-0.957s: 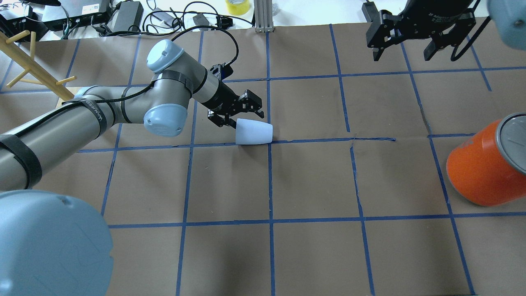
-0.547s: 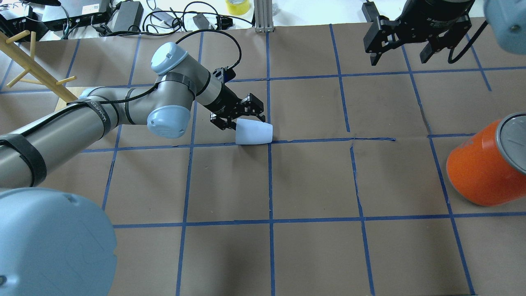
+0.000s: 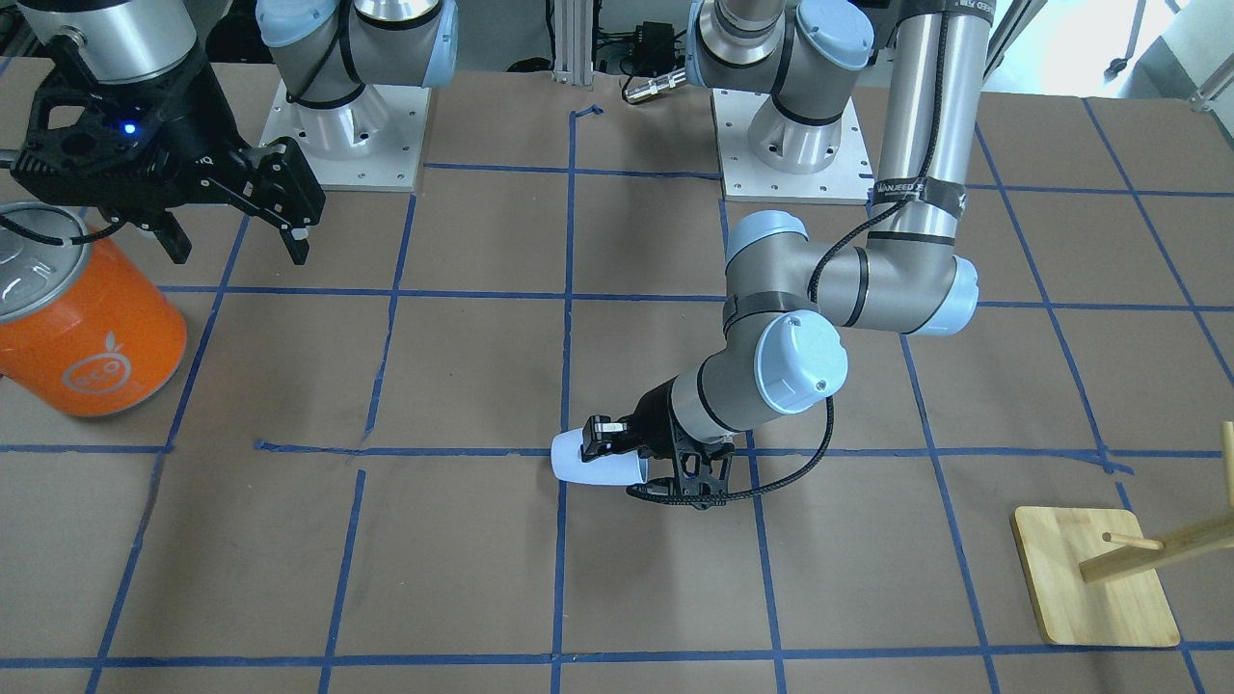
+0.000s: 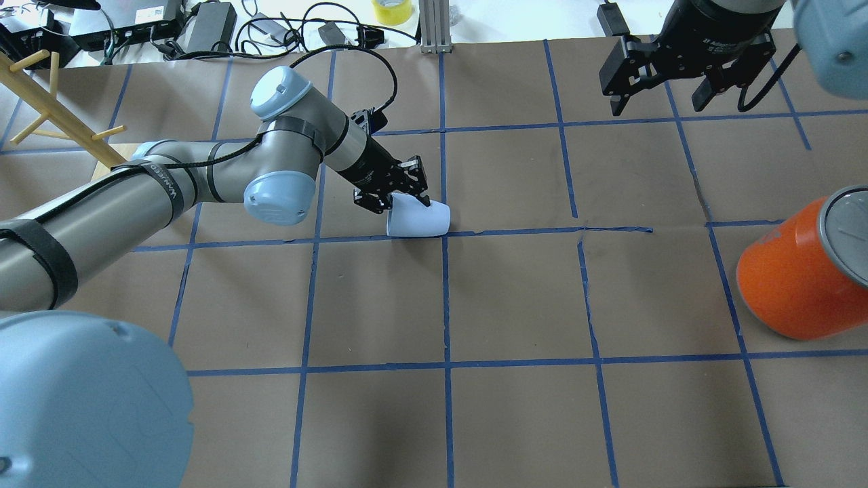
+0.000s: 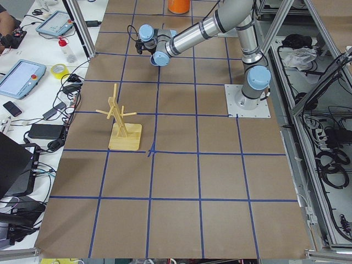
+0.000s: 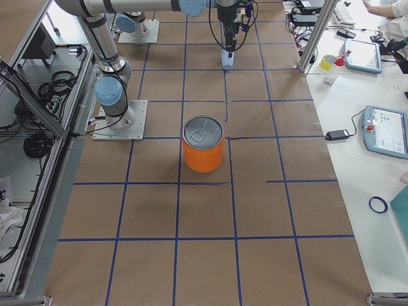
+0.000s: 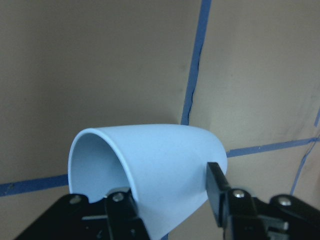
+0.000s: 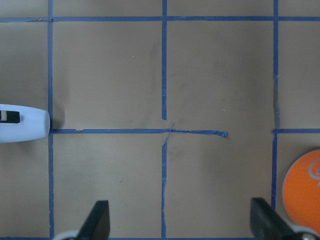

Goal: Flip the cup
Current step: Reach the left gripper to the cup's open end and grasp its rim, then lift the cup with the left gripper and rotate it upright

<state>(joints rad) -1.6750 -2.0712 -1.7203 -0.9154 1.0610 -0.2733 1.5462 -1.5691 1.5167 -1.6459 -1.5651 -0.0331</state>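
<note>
The pale blue-white cup lies on its side near the table's middle, mouth toward my left arm. It also shows in the front view and the left wrist view. My left gripper is at the cup's mouth with its jaws partly closed. One finger is at the rim inside the mouth. The other finger is by the outer wall, with a gap still showing. My right gripper hangs open and empty over the far right of the table.
A big orange can with a silver lid stands at the right edge. A wooden peg rack on a square base stands at the far left. Cables and power bricks lie beyond the table's far edge.
My left gripper has stayed at the cup's mouth and its jaws have narrowed. The cup has barely shifted. My right gripper has drifted slightly.
</note>
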